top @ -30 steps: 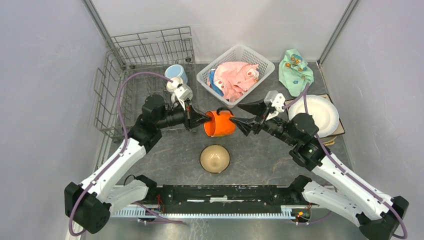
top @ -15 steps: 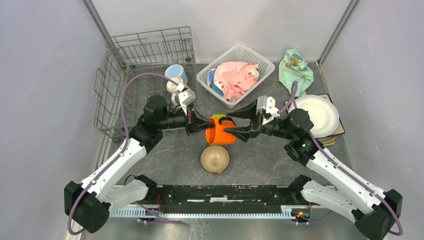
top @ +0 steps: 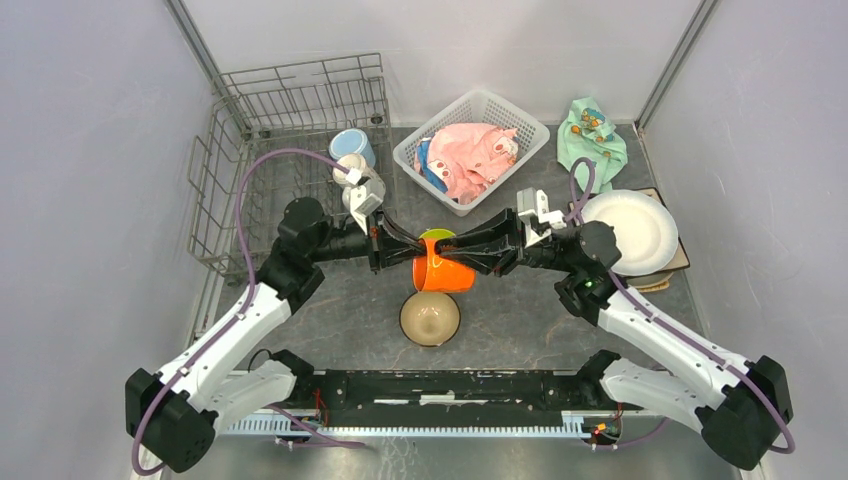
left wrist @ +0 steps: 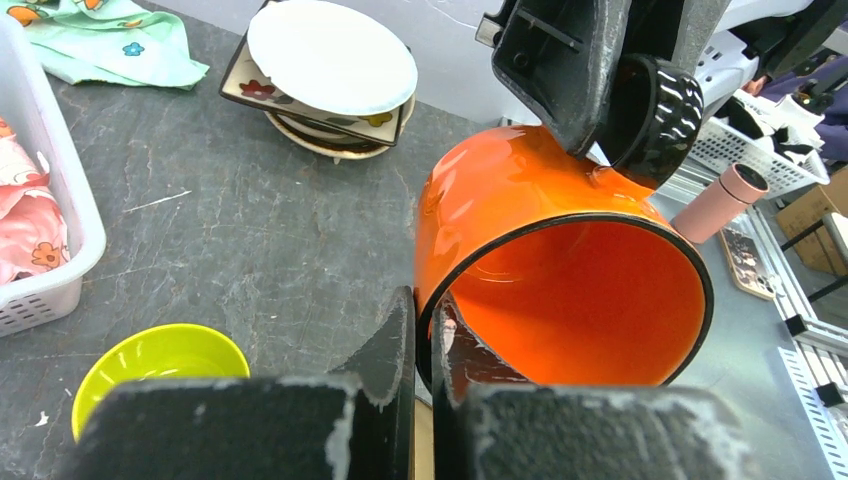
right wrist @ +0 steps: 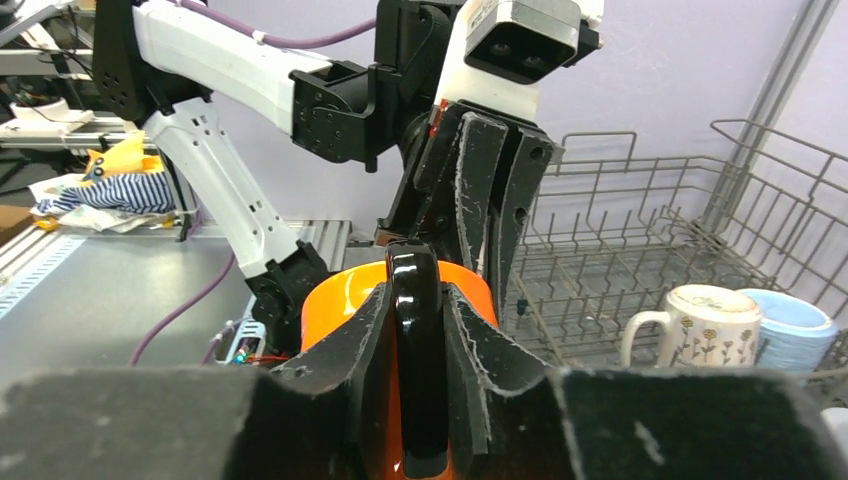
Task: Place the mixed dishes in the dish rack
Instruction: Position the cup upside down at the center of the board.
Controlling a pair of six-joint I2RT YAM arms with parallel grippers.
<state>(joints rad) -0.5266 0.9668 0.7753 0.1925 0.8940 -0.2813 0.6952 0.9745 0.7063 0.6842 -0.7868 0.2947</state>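
The orange mug (top: pixel 443 268) hangs on its side above the table, held from both ends. My left gripper (top: pixel 408 252) is shut on its rim, one finger inside the mug (left wrist: pixel 560 290) and one outside, as the left wrist view shows at the gripper (left wrist: pixel 424 310). My right gripper (top: pixel 452 256) is shut on the mug's black handle (right wrist: pixel 417 340), pads pressed to both sides. The grey wire dish rack (top: pixel 300 90) stands at the back left, holding a light-blue mug (top: pixel 352 146) and a white patterned mug (top: pixel 350 168).
A tan bowl (top: pixel 430 317) sits in front of the orange mug and a lime-green bowl (left wrist: pixel 160 365) just behind it. Stacked plates with a white plate (top: pixel 627 232) on top lie at the right. A white basket (top: pixel 487 97) holds a pink cloth; a mint-green cloth (top: pixel 592 130) lies back right.
My right gripper has moved left to the mug and closed its jaws on the black handle. The left gripper has kept its hold on the rim and shifted slightly to the front.
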